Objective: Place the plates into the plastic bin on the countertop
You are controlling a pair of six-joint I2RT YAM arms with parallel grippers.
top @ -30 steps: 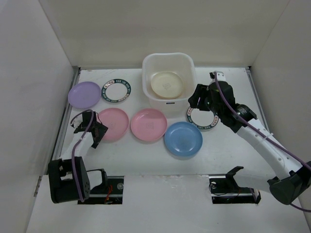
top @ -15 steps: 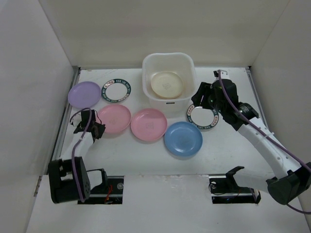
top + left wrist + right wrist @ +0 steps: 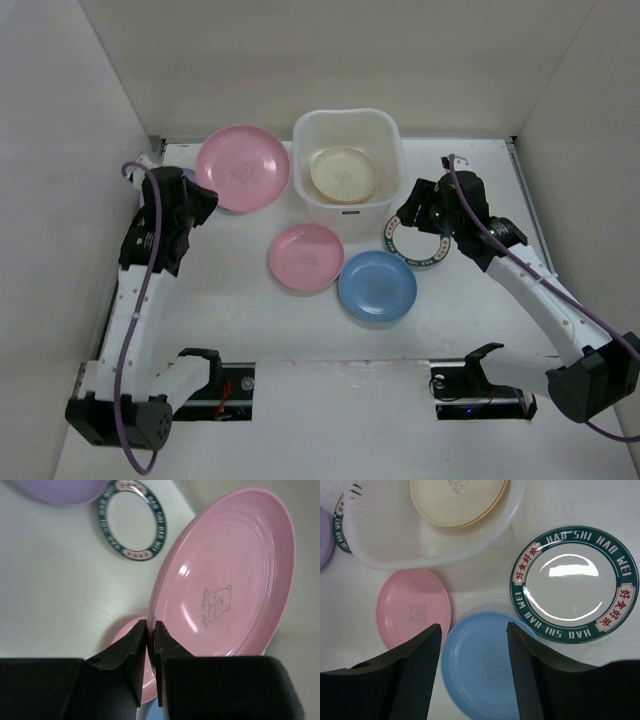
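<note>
My left gripper (image 3: 150,625) is shut on the rim of a pink plate (image 3: 230,580), which it holds tilted in the air left of the plastic bin (image 3: 300,130). In the top view that plate (image 3: 243,168) hangs over the back left of the countertop (image 3: 250,320). A cream plate (image 3: 344,173) lies inside the bin. A second pink plate (image 3: 306,257) and a blue plate (image 3: 377,285) lie flat in front of the bin. My right gripper (image 3: 474,627) stands open and empty above a white plate with a dark patterned rim (image 3: 574,583).
Another patterned-rim plate (image 3: 132,527) and a lilac plate (image 3: 55,487) lie at the back left, under the lifted plate and my left arm. White walls close in the counter on three sides. Both arm bases sit at the near edge.
My left gripper shut on the pink plate's rim and lifted it off the counter, up and back toward the bin's left side. The right gripper dipped slightly and stayed open.
</note>
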